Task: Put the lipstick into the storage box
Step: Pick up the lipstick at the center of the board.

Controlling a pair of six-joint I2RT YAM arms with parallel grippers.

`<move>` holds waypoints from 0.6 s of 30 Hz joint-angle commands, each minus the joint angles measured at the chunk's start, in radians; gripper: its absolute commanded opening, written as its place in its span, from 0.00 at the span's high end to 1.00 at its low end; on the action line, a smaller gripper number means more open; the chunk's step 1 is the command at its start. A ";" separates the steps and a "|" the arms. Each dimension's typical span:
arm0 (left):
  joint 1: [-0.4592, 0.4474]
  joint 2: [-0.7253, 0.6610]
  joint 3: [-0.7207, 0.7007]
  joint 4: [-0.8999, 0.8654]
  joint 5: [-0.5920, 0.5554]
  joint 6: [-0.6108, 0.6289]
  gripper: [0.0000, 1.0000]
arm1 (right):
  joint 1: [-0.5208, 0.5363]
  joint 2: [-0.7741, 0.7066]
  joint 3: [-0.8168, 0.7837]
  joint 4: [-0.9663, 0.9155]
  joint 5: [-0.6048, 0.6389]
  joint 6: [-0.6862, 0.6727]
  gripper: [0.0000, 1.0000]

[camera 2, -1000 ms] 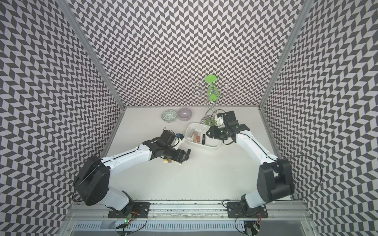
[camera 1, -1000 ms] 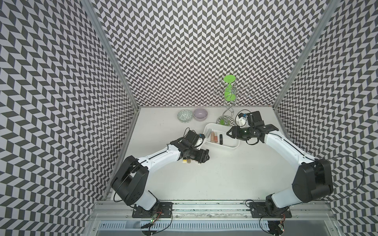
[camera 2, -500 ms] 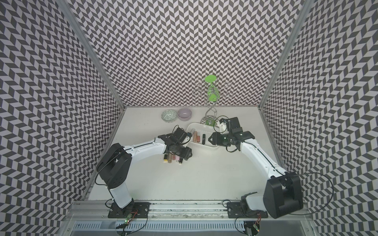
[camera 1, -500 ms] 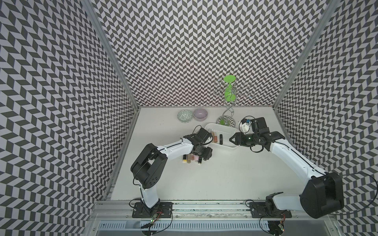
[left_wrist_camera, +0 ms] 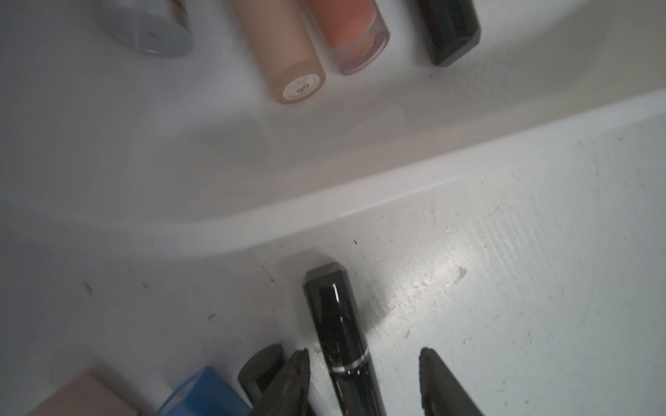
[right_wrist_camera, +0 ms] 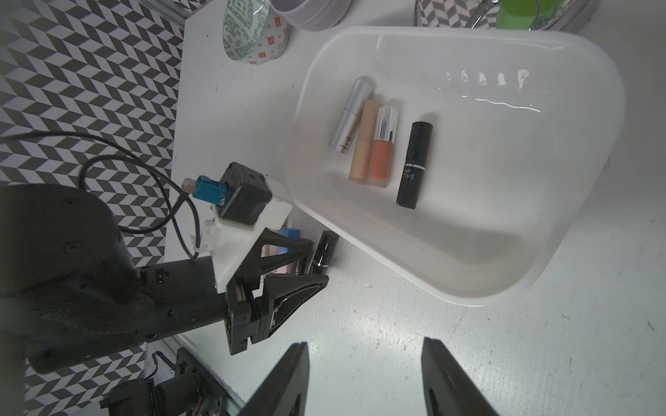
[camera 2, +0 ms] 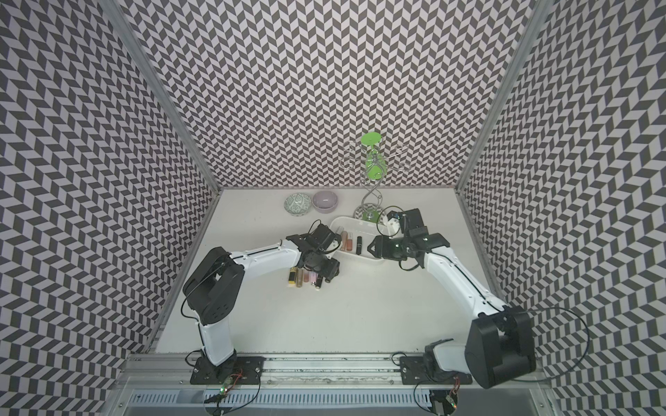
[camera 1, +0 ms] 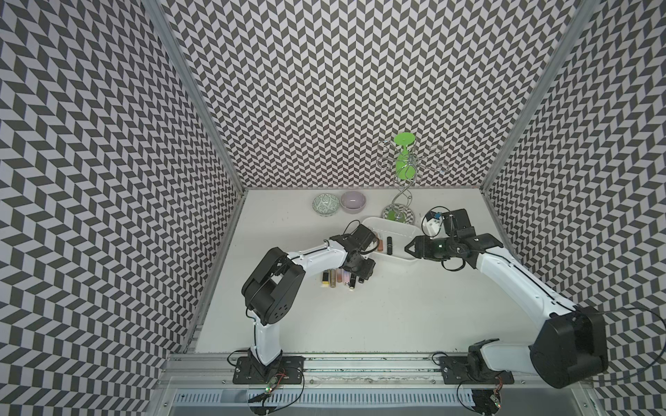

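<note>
The white storage box (camera 1: 396, 226) (camera 2: 364, 226) (right_wrist_camera: 540, 187) lies at the back right and holds several lipsticks, among them a black one (right_wrist_camera: 414, 165). More lipsticks lie in a row (camera 1: 338, 279) on the table in front of the box. My left gripper (camera 1: 361, 279) (left_wrist_camera: 364, 354) (right_wrist_camera: 317, 264) is down at the row's right end. It is open, and its fingers straddle a black lipstick with a silver band (left_wrist_camera: 337, 324) (right_wrist_camera: 323, 254), with a gap on each side. My right gripper (camera 1: 407, 248) (right_wrist_camera: 364, 345) hangs open and empty by the box's right end.
A green-patterned bowl (camera 1: 325, 204) and a lilac bowl (camera 1: 353, 200) stand at the back. A wire stand with a green top (camera 1: 402, 169) rises just behind the box. Patterned walls close in the left, right and back sides.
My left arm's elbow has swung to the right while its gripper stayed at the row, and its jaws have narrowed around the black lipstick. My right gripper has drawn back a little from the box.
</note>
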 commanded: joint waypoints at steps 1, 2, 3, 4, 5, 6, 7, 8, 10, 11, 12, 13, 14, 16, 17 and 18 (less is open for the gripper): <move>-0.013 0.030 0.034 -0.024 0.005 0.016 0.49 | -0.004 -0.026 -0.013 0.024 -0.011 0.002 0.46; -0.014 0.036 0.036 -0.028 0.005 0.016 0.49 | -0.004 -0.028 -0.014 0.024 -0.011 0.002 0.46; -0.013 0.042 0.038 -0.029 0.005 0.016 0.49 | -0.004 -0.029 -0.014 0.026 -0.011 0.003 0.46; -0.016 0.046 0.037 -0.032 0.004 0.017 0.49 | -0.005 -0.029 -0.016 0.026 -0.011 0.003 0.46; -0.015 0.048 0.038 -0.033 0.003 0.019 0.50 | -0.005 -0.030 -0.017 0.028 -0.011 0.004 0.46; -0.017 0.049 0.035 -0.036 -0.002 0.020 0.51 | -0.004 -0.032 -0.020 0.030 -0.011 0.005 0.46; -0.017 0.051 0.034 -0.039 -0.008 0.022 0.51 | -0.004 -0.033 -0.023 0.030 -0.011 0.006 0.46; -0.017 0.051 0.033 -0.040 -0.012 0.022 0.51 | -0.004 -0.032 -0.024 0.033 -0.012 0.006 0.46; -0.018 0.053 0.030 -0.044 -0.019 0.026 0.53 | -0.005 -0.033 -0.027 0.036 -0.014 0.008 0.46; -0.019 0.053 0.027 -0.044 -0.023 0.027 0.54 | -0.004 -0.032 -0.028 0.038 -0.014 0.009 0.46; -0.021 0.054 0.025 -0.047 -0.027 0.028 0.54 | -0.005 -0.033 -0.029 0.037 -0.014 0.009 0.46; -0.024 0.052 0.021 -0.048 -0.033 0.028 0.56 | -0.005 -0.033 -0.028 0.039 -0.015 0.011 0.46; -0.025 0.052 0.017 -0.049 -0.039 0.029 0.56 | -0.005 -0.033 -0.028 0.040 -0.015 0.010 0.46; -0.031 0.048 0.003 -0.047 -0.045 0.033 0.57 | -0.003 -0.034 -0.027 0.039 -0.017 0.014 0.46; -0.033 0.046 -0.006 -0.046 -0.049 0.030 0.57 | -0.005 -0.033 -0.025 0.040 -0.019 0.013 0.46; -0.035 0.042 -0.013 -0.044 -0.053 0.030 0.57 | -0.004 -0.034 -0.024 0.041 -0.021 0.015 0.46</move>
